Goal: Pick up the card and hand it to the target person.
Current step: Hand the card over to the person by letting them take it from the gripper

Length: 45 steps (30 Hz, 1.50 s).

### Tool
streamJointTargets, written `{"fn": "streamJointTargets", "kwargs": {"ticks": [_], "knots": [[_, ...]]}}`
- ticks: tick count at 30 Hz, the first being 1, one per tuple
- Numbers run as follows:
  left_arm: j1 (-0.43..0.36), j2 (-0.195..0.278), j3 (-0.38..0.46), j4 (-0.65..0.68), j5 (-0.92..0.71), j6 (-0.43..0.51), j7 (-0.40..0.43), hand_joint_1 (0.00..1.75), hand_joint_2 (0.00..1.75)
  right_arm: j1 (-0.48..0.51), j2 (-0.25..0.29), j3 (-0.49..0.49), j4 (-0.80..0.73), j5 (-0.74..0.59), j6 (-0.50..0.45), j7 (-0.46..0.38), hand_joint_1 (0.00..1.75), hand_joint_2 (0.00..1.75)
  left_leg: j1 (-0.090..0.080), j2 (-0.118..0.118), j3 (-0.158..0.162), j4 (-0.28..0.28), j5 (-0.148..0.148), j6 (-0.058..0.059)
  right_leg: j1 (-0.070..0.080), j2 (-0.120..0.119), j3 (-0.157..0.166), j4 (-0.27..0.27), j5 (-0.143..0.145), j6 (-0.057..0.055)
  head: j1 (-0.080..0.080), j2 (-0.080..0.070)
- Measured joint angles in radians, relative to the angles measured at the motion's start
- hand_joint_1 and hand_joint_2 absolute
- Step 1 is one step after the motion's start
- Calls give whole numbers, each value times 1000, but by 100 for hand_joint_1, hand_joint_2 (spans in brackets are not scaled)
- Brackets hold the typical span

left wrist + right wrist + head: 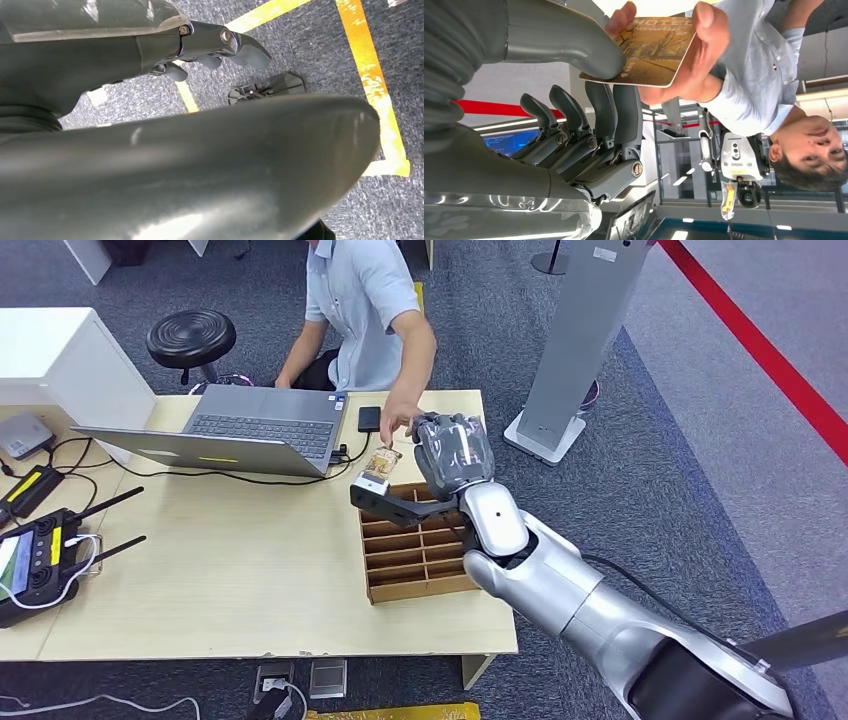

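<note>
Card (644, 52) pinched in right hand (589, 100), person's hand (694, 60) gripping too

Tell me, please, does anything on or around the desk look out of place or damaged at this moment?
Nothing looks damaged or spilled. The right hand holds the card up while the person's hand grips it too. The laptop, the slotted cardboard box and the controller sit orderly on the table.

card (378, 466): print too small | left hand (220, 47): fingers perhaps curled, part-hidden

The brown printed card (649, 50) is pinched between robot hand (589, 100) and person's hand (694, 55).
</note>
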Motion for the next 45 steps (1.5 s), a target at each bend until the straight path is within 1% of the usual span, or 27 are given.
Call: {"fn": "streamJointTargets", "kwargs": {"ticks": [4, 8, 12, 16, 18, 21, 25, 27, 30, 33, 37, 42, 45], "knots": [[0, 0, 0, 0, 6, 0, -2, 0, 0, 0, 8, -4, 14, 0, -3, -4, 157, 175, 0, 0, 0, 0, 0, 0, 0, 0, 0, 0, 0, 0, 0, 0], [0, 0, 0, 0, 8, -1, -8, 0, 175, 0, 16, -6, 27, 0, -6, -11, 0, 175, 0, 0, 0, 0, 0, 0, 0, 0, 0, 0, 0, 0, 0, 0], [0, 0, 0, 0, 8, -6, -18, 0, 0, 0, 25, -6, 40, 0, -8, -17, 0, 175, 0, 0, 0, 0, 0, 0, 0, 0, 0, 0, 0, 0, 0, 0], [0, 0, 0, 0, 16, 0, -22, 0, 0, 1, 31, -9, 50, -7, -20, -23, 0, 175, 0, 0, 0, 0, 0, 0, 0, 0, 0, 0, 0, 0, 0, 0], [1, 0, 0, 0, 20, 2, -22, 0, 0, 4, 31, -13, 51, -18, -44, -31, 0, 175, 0, 0, 0, 0, 0, 0, 0, 0, 0, 0, 0, 0, 0, 0], [4, 0, 0, 0, 26, 5, -24, 0, 0, 17, 30, -29, 34, -40, -114, -47, 0, 175, 0, 0, 0, 0, 0, 0, 0, 0, 0, 0, 0, 0, 1, 0], [12, 0, 0, 0, 36, 12, -31, 0, 0, 53, 20, -64, -37, -81, -224, -77, 0, 175, 0, 0, 0, 0, 0, 0, 0, 0, 0, 0, 0, 0, 0, 0], [18, 0, 0, 0, 43, 17, -35, 0, 0, 80, 11, -86, -89, -152, -279, -123, 0, 175, 0, 0, 0, 0, 0, 0, 0, 0, 0, 0, 0, 0, 0, 0], [30, 0, 0, 0, 55, 27, -45, 0, 0, 133, -8, -123, -185, -339, -331, -224, 0, 175, 0, 0, 0, 0, 0, 0, 0, 0, -1, 0, 0, 0, 0, 0], [44, 1, 0, 0, 65, 32, -55, 0, 0, 194, -33, -156, -292, -556, -318, -304, 0, 175, 0, 0, 0, 0, 0, 0, 0, 0, 0, 0, 0, 0, 0, 0], [58, 2, 1, 0, 77, 32, -61, 0, 0, 282, -77, -194, -414, -805, -244, -368, 0, 175, 0, 0, 0, 0, 0, 0, 0, 0, 0, -1, 0, 0, 1, 0], [63, 7, 1, 0, 88, 32, -58, 0, 0, 395, -135, -227, -525, -1024, -132, -404, 0, 175, 0, 0, 0, 0, 0, 0, 0, 0, 0, -1, 0, 0, 0, 0], [63, 9, 1, 0, 90, 32, -54, 0, 0, 474, -168, -238, -568, -1097, -82, -406, 0, 175, 0, 0, 0, 0, 0, 0, 0, 0, 0, -1, 0, 0, 0, 0]]}}
